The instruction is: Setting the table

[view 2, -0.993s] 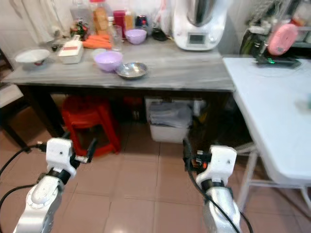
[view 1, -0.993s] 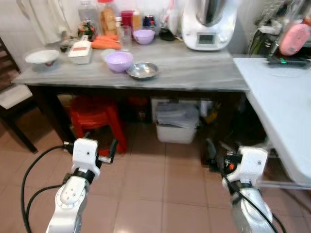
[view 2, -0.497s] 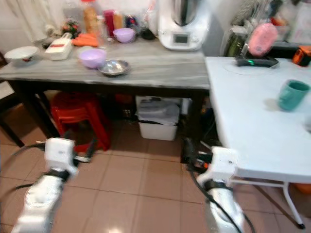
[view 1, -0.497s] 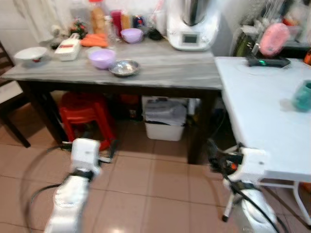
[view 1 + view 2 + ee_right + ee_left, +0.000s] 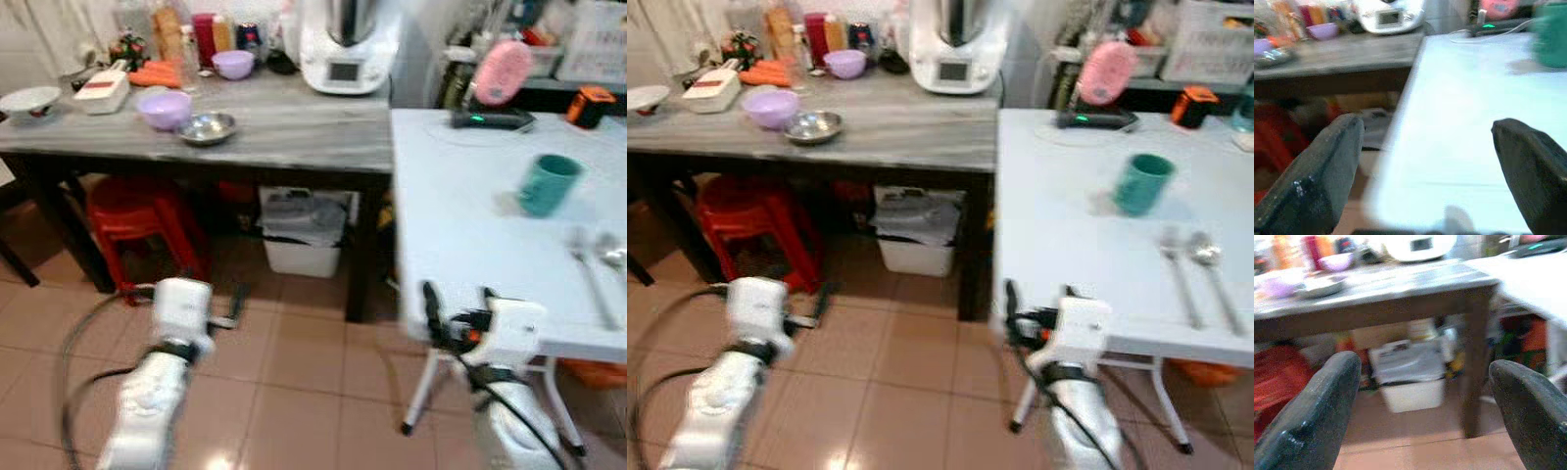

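Note:
A white table (image 5: 460,225) stands at the right, carrying a teal cup (image 5: 545,183), a fork (image 5: 586,269) and a spoon (image 5: 613,257). The grey table (image 5: 294,132) to the left holds a purple bowl (image 5: 163,106), a steel bowl (image 5: 207,127), a smaller purple bowl (image 5: 233,63) and a white bowl (image 5: 29,99). My left gripper (image 5: 1425,382) hangs open and empty at about table-top height in front of the grey table. Just before the white table's near edge, my right gripper (image 5: 458,296) is also open and empty, its fingers (image 5: 1327,181) spread wide.
A white kitchen machine (image 5: 348,44), bottles and carrots (image 5: 155,74) stand at the grey table's back. Beneath it are a red stool (image 5: 137,220) and a white bin (image 5: 304,235). A pink object (image 5: 498,71) and an orange box (image 5: 591,104) lie at the white table's far end.
The whole view has swung to the right, bringing the white table, teal cup and cutlery into sight. Both grippers stay open as before.

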`<state>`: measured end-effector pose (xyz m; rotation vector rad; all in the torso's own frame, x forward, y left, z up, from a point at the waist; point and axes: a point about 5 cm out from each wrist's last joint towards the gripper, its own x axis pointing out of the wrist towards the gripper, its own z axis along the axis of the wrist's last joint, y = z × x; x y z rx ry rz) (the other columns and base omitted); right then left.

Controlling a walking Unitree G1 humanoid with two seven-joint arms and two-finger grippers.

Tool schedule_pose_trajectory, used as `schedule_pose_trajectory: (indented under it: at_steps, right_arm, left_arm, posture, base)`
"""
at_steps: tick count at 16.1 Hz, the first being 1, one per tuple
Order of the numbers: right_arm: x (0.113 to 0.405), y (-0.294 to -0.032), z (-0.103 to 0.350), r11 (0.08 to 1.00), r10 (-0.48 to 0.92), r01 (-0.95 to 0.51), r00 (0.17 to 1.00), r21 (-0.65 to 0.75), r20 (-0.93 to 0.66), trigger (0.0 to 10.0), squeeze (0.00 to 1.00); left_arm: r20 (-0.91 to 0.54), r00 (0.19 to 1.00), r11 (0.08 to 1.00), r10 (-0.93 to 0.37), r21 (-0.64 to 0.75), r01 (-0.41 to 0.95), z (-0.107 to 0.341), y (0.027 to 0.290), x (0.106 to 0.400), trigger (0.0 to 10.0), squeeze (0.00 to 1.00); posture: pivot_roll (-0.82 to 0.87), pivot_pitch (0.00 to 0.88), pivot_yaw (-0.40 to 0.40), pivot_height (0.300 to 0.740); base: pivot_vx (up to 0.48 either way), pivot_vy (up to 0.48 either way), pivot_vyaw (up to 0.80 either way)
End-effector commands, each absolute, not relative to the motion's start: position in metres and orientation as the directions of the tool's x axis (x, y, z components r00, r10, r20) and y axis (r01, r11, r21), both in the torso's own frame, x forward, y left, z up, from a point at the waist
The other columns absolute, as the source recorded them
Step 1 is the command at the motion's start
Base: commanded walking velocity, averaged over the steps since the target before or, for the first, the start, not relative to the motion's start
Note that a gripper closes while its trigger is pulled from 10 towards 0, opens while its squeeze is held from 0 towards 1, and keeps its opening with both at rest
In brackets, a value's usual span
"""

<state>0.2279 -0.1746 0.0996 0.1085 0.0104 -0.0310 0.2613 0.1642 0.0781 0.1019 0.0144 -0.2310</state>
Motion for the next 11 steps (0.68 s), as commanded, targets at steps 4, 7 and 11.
schedule_pose_trajectory:
  at_steps: [4, 7, 11]
  right_arm:
    - [0.2305, -0.1677, 0.1019, 0.992, -0.014, 0.014, 1.0, 0.128, -0.002, 10.0, 0.0]
    - [0.2312, -0.1677, 0.1012, 0.991, -0.018, 0.019, 1.0, 0.131, -0.002, 10.0, 0.0]
    - [0.2312, -0.1684, 0.1014, 0.991, -0.028, 0.027, 1.0, 0.128, 0.0, 10.0, 0.0]
  left_arm:
    - [-0.013, 0.978, 0.971, -0.207, 0.118, 0.207, 0.0833, 0.1742, 0.2641, 10.0, 0.0]
    - [-0.014, 0.976, 0.97, -0.216, 0.114, 0.216, 0.0827, 0.1715, 0.2648, 10.0, 0.0]
    - [-0.013, 0.976, 0.969, -0.218, 0.112, 0.218, 0.0828, 0.1716, 0.2651, 10.0, 0.0]
  posture:
    - [-0.01, 0.0, 0.038, 0.74]
    - [-0.01, 0.0, 0.04, 0.74]
    - [-0.01, 0.0, 0.04, 0.74]
  base:
    - [0.0, -0.48, 0.0]
    - [0.0, -0.472, 0.0]
    - [0.0, -0.472, 0.0]
